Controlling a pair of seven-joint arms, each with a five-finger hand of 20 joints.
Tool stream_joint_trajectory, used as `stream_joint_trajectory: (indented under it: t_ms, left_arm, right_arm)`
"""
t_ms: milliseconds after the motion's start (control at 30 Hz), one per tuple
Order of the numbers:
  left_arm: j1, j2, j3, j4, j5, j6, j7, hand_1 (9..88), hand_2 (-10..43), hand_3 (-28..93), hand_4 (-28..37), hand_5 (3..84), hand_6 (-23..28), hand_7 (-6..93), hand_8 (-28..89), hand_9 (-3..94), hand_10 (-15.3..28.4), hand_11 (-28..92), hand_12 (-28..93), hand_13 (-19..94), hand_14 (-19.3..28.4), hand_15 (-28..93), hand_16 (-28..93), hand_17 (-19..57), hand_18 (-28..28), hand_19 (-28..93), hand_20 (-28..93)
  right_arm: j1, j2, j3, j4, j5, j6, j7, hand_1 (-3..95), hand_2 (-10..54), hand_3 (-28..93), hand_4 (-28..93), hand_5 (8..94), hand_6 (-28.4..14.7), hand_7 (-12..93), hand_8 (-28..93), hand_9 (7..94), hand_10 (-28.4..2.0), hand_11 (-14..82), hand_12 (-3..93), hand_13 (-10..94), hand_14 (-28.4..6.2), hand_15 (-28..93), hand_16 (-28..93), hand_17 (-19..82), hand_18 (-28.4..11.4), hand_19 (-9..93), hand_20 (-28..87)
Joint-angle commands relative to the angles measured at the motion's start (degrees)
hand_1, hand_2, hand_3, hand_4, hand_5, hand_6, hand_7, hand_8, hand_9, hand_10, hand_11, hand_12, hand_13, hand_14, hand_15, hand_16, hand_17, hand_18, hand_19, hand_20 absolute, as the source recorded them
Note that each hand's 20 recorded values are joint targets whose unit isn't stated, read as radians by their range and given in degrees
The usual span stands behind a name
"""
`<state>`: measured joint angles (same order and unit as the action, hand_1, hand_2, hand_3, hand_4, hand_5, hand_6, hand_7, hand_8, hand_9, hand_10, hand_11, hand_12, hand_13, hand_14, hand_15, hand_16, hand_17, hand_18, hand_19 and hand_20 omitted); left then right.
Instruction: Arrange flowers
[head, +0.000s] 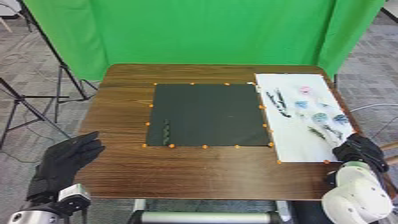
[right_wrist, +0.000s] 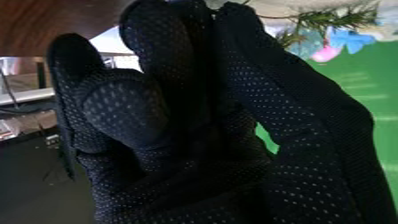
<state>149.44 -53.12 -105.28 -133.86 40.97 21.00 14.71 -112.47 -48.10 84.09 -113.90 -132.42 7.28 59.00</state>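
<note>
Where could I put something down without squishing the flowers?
There's bare table left of the black mat, and on its near side. The mat is mostly bare too, right of the green stem. It's crowded on the white sheet, among the flowers, and by the right hand at its near corner.

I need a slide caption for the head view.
A green sprig lies on the dark mat; flowers lie on the white sheet.

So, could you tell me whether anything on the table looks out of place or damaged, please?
Nothing stands out as spilled or damaged. The green sprig lies alone near the left edge of the black mat, away from the flowers on the white sheet, which is probably deliberate.
</note>
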Motion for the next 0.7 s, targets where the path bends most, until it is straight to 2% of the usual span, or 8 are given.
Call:
stream_joint_trajectory:
  t_ms: [33, 67, 300, 400, 500, 567, 600, 700]
  left_arm:
    - [0.58, -0.71, 0.11, 0.04, 0.27, -0.65, -0.56, 28.3, 7.2, 79, -16.8, 50.4, 15.9, 15.0, -9, 40.6, 22.8, 39, 8, 28, 27.6, 61, -14, -10.0, 21.8, 61, 12]
    - [0.54, -0.45, 0.32, 0.11, 0.17, -0.42, -0.34, 28.3, 7.2, 79, -16.7, 50.4, 15.9, 15.0, -9, 40.6, 22.8, 39, 8, 28, 27.6, 61, -14, -10.0, 21.8, 61, 12]
    - [0.35, -0.78, 0.01, 0.0, 0.58, -1.0, -1.2, 28.3, 7.3, 79, -16.8, 50.4, 15.9, 15.0, -9, 40.6, 22.8, 39, 8, 28, 27.7, 61, -14, -9.9, 21.8, 61, 12]
    - [0.43, -0.7, 0.14, 0.02, 0.36, -0.81, -1.04, 28.3, 7.3, 79, -16.8, 50.4, 15.9, 15.0, -9, 40.6, 22.8, 39, 9, 28, 27.6, 61, -14, -9.9, 21.8, 61, 12]
    - [0.22, -0.5, 0.38, 0.11, 0.38, -0.87, -1.02, 28.3, 7.3, 79, -16.8, 50.3, 15.8, 15.0, -9, 40.7, 22.9, 39, 9, 28, 27.6, 61, -14, -9.9, 21.8, 61, 12]
    - [0.19, -0.47, 0.41, 0.14, 0.36, -0.88, -0.91, 28.3, 7.2, 79, -16.8, 50.4, 15.9, 15.0, -9, 40.7, 22.9, 39, 8, 28, 27.6, 61, -14, -9.9, 21.8, 61, 12]
    - [0.02, -0.51, 0.39, 0.19, 0.38, -1.01, -0.99, 28.3, 7.2, 79, -16.7, 50.3, 15.9, 15.0, -9, 40.7, 22.9, 39, 8, 28, 27.6, 61, -14, -10.0, 21.8, 61, 12]
    - [-0.16, -0.62, 0.29, 0.2, 0.54, -1.04, -1.29, 28.3, 7.2, 79, -16.7, 50.3, 15.9, 15.0, -9, 40.7, 22.9, 39, 9, 28, 27.6, 61, -14, -10.0, 21.8, 61, 12]
  right_arm:
    - [-0.85, 1.37, -0.36, -1.48, -3.74, 5.07, -0.19, 54.3, -7.7, 77, -28, 80.0, -5.1, 32, 18, 84.5, -14.1, 36.6, 28.6, 81, -8.1, 70, 22, 46, -21.3, 93, -15]
    - [-0.68, 1.47, -0.41, -1.55, -3.88, 5.42, -0.16, 54.2, -7.8, 77, -28, 80.1, -5.1, 32, 18, 84.7, -14.2, 36.5, 28.6, 81, -8.1, 70, 22, 46, -21.2, 93, -15]
    - [-0.09, 1.73, -0.78, -1.56, -4.85, 6.18, 0.67, 54.0, -8.4, 78, -28, 81.0, -5.3, 31, 19, 85.3, -14.0, 36.7, 29.1, 81, -7.8, 70, 23, 47, -20.8, 93, -14]
    - [0.29, 1.29, -0.57, -1.26, -3.26, 3.13, 0.99, 51.9, -8.2, 79, -26, 80.3, -5.2, 32, 20, 84.4, -14.4, 37.1, 29.3, 81, -8.4, 70, 23, 46, -21.1, 93, -15]
    - [0.72, 0.84, -0.77, -0.61, -2.6, 2.08, 1.35, 45.2, -7.2, 76, -24, 75.2, -7.2, 31, 17, 78.2, -18.1, 40.1, 22.2, 77, -11.1, 71, 23, 45, -22.4, 93, -19]
    - [0.8, 0.62, -0.76, -0.3, -1.71, 1.89, 1.09, 39.4, -5.2, 77, -23, 72.8, -8.9, 30, 8, 74.5, -20.0, 40.6, 20.5, 74, -12.7, 72, 22, 43, -23.8, 93, -20]
    - [0.65, 0.44, -0.56, -0.34, -1.32, 1.73, 0.96, 36.8, -4.1, 78, -22, 71.5, -10.0, 30, -4, 72.5, -21.1, 40.4, 19.9, 72, -13.6, 73, 21, 43, -24.3, 93, -21]
    - [0.81, 0.31, -0.84, 0.1, -1.62, 0.9, 0.85, 35.3, -3.8, 78, -22, 70.1, -11.0, 29, -8, 70.8, -22.0, 40.1, 19.6, 71, -14.3, 74, 21, 42, -24.8, 93, -21]
